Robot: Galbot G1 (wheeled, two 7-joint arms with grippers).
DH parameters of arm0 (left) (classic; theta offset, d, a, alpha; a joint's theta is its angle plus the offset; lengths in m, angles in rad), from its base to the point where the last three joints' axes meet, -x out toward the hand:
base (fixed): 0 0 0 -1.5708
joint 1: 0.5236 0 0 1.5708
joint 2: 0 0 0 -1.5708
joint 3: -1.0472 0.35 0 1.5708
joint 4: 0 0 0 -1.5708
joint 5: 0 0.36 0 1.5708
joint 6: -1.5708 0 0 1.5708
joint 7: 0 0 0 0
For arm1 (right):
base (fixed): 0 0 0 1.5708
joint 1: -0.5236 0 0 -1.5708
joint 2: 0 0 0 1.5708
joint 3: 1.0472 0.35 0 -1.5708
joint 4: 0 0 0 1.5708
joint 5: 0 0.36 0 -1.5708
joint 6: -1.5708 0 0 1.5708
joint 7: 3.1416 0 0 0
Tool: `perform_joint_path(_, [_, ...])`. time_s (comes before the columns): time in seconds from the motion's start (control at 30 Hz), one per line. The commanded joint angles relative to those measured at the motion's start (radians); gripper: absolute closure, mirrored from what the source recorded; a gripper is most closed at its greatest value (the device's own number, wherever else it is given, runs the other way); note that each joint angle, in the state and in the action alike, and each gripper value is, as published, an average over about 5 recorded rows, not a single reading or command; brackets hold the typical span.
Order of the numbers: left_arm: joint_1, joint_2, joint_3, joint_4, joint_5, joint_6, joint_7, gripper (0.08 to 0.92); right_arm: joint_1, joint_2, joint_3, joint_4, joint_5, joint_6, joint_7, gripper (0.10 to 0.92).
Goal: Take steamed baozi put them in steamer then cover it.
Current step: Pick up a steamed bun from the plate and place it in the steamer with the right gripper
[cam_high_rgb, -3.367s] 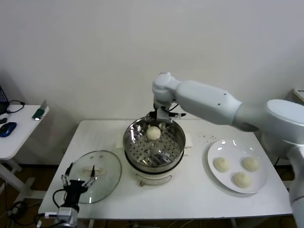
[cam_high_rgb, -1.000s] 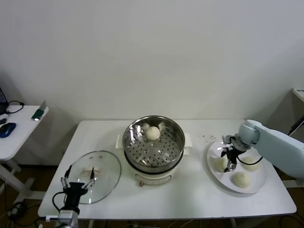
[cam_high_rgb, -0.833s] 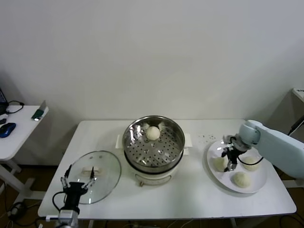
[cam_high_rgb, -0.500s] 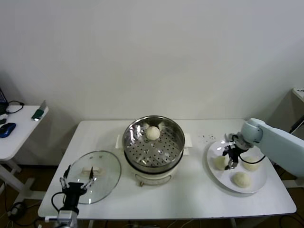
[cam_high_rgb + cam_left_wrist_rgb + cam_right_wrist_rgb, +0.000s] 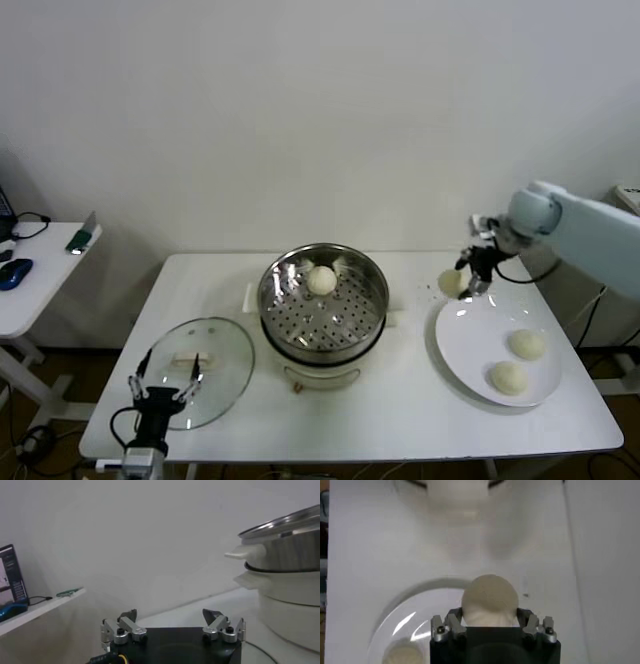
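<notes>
My right gripper (image 5: 466, 280) is shut on one cream-white baozi (image 5: 449, 284) and holds it in the air over the far left rim of the white plate (image 5: 470, 350). In the right wrist view that baozi (image 5: 489, 597) bulges out between the right gripper's (image 5: 489, 615) fingers. Two baozi (image 5: 527, 344) (image 5: 509, 377) lie on the plate. One more baozi (image 5: 322, 280) sits on the perforated tray of the open steamer (image 5: 300, 320). The glass cover (image 5: 225, 355) lies flat at the table's front left. My left gripper (image 5: 160, 388) hangs open at the cover's near edge.
The white table (image 5: 400, 410) carries the steamer in the middle, the plate to the right and the cover to the left. A small side table (image 5: 40, 290) with a phone and a mouse stands far left. The steamer's white handle (image 5: 239, 554) shows ahead of the left gripper (image 5: 170, 617).
My right gripper closed on the plate's left baozi, lifted it and carried it up and away towards the far left of the plate. The left arm has not moved.
</notes>
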Motion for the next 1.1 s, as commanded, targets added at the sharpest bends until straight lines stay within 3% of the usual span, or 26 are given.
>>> perform_joint_path(0.03, [0.004, 0.001, 0.011, -0.006, 0.013, 0.008, -0.005, 0.177, 0.293, 0.211, -0.153, 0.008, 0.282, -0.032, 0.009, 0.321])
perform_joint_path(0.27, [0.009, 0.0, 0.022, -0.032, 0.026, 0.015, -0.011, 0.177, 0.234, 0.406, -0.108, -0.018, 0.325, -0.078, 0.049, 0.322])
perform_joint_path(0.57, [0.001, 0.001, 0.02, -0.045, 0.027, 0.026, -0.017, 0.177, 0.063, 0.558, -0.056, -0.072, 0.264, -0.119, 0.099, 0.321])
perform_joint_path(1.1, [0.018, -0.002, 0.013, -0.046, 0.022, 0.023, -0.019, 0.177, -0.085, 0.609, -0.088, -0.043, 0.199, -0.136, 0.136, 0.321])
